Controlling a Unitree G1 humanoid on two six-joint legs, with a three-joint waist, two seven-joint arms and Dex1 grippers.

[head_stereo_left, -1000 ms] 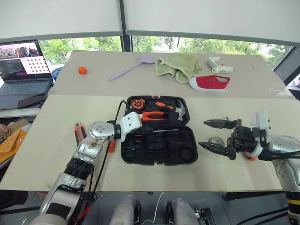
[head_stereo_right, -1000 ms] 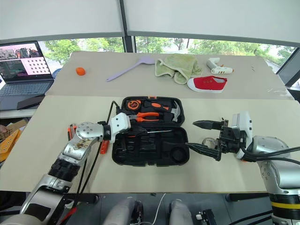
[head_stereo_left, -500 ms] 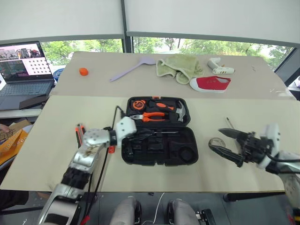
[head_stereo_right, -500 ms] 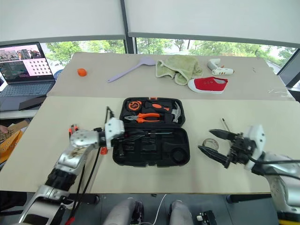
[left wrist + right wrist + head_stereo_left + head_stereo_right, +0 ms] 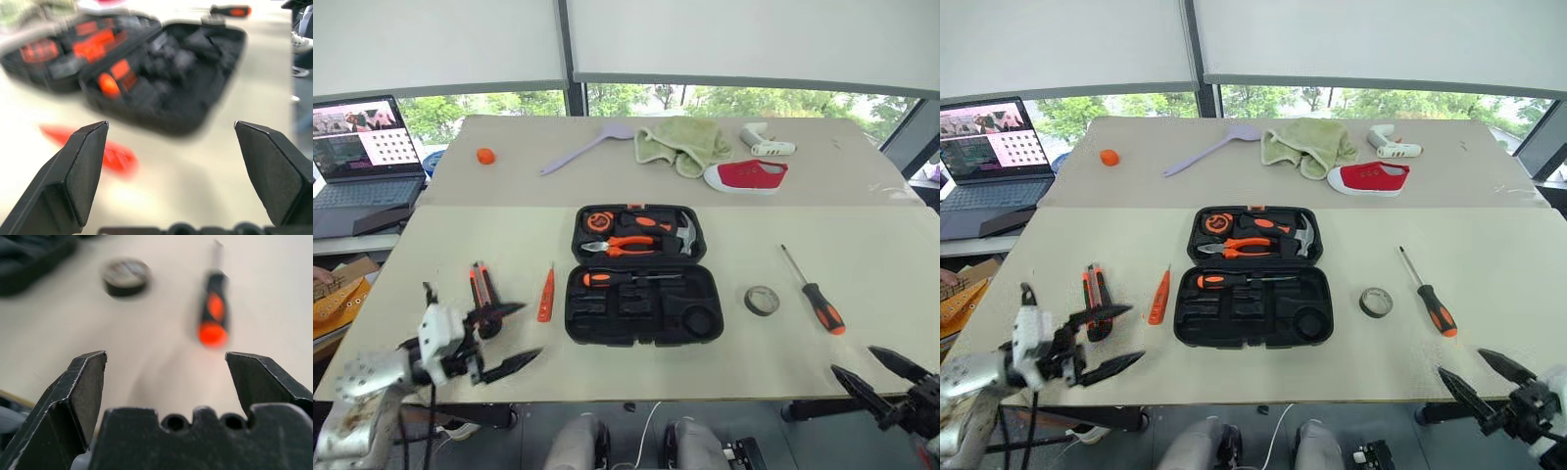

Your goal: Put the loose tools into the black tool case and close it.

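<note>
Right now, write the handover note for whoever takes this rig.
Left gripper: open, empty, near the table's front left.
Right gripper: open, empty, off the front right edge.
Black tool case: open, one screwdriver slotted in the near half.
Loose on the table: utility knife and tester pen left of the case; tape roll and second screwdriver right.
Left: stow those four, close the case.

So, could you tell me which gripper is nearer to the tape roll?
Right. The right gripper sits beyond the table's front edge, below-right of the tape roll; the left gripper is across the black tool case.
</note>
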